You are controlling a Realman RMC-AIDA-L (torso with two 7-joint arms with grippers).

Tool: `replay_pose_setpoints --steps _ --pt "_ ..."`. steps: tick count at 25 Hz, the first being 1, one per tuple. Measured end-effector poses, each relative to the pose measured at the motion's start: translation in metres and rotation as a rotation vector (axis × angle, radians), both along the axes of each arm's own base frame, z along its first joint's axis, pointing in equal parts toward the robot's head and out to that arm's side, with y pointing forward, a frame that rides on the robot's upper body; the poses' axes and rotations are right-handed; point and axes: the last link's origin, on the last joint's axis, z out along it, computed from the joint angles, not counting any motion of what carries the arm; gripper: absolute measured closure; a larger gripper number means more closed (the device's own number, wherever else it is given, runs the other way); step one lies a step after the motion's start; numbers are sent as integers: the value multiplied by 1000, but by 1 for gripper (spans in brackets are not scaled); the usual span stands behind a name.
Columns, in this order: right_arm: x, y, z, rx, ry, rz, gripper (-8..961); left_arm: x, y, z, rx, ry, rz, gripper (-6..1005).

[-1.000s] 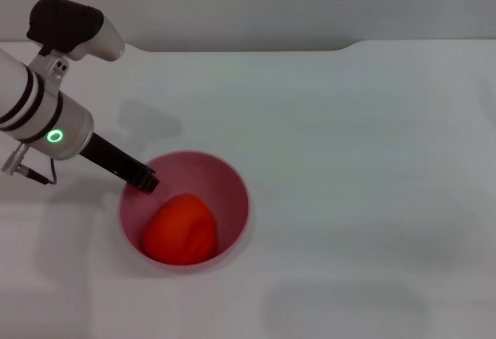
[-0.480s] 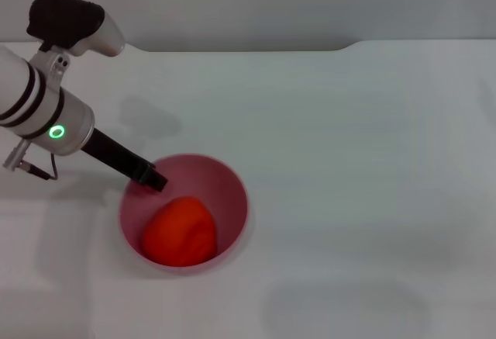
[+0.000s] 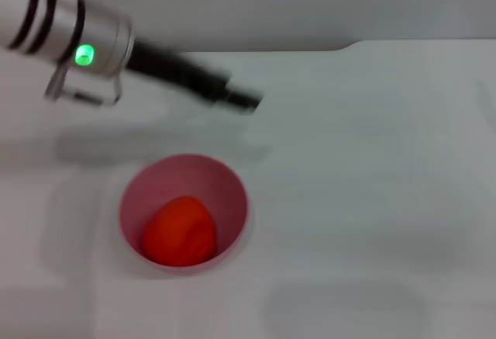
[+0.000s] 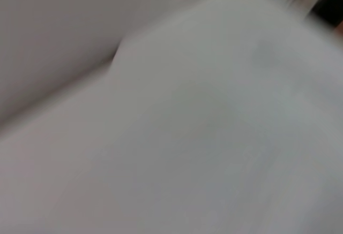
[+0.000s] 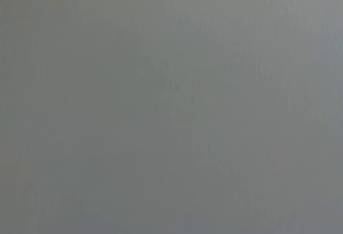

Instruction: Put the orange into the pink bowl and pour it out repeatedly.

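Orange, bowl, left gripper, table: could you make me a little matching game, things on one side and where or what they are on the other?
Things:
1. orange
2. pink bowl
3. left gripper
4. table

Descriptions:
A. white and flat, carrying the rest
B. standing upright on the table
C. lying inside the bowl
D. in the air beyond the bowl, touching nothing

Pairs: 1-C, 2-B, 3-D, 4-A

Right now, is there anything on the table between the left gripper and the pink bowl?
No. In the head view only bare white table separates the left gripper from the pink bowl.
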Motion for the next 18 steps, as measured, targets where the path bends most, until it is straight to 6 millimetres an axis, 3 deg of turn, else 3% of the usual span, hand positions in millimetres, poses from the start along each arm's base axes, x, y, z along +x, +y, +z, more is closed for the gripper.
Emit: replay_pose_setpoints --steps 1,2,3,7,8,9,12,14,15,17,18 --pt "-1 0 -1 -5 -2 3 398 0 0 0 0 0 0 308" --pt "-2 1 -2 -8 -3 5 398 17 9 11 97 -142 -131 278" --pt "-3 2 -3 -13 -3 7 398 19 13 17 177 -219 -185 279" --pt "-6 7 -8 -30 7 8 398 16 19 28 345 -332 -277 281" --pt "-5 8 -10 -34 13 6 398 5 24 41 550 -435 -332 281" --pt "-5 10 -12 -40 20 2 398 -4 26 49 651 -469 -333 282" --pt "-3 16 -19 -60 39 -18 398 -48 29 70 967 -433 -319 284" --pt "0 21 -22 -73 53 -42 398 -69 29 74 1062 -389 -289 285" --pt "2 24 -23 -77 63 -61 398 -69 29 74 1062 -389 -289 286" --pt "9 29 -23 -72 88 -114 398 -112 21 83 1200 -351 -172 287" --pt "13 30 -23 -69 98 -135 398 -120 18 85 1225 -348 -150 287"
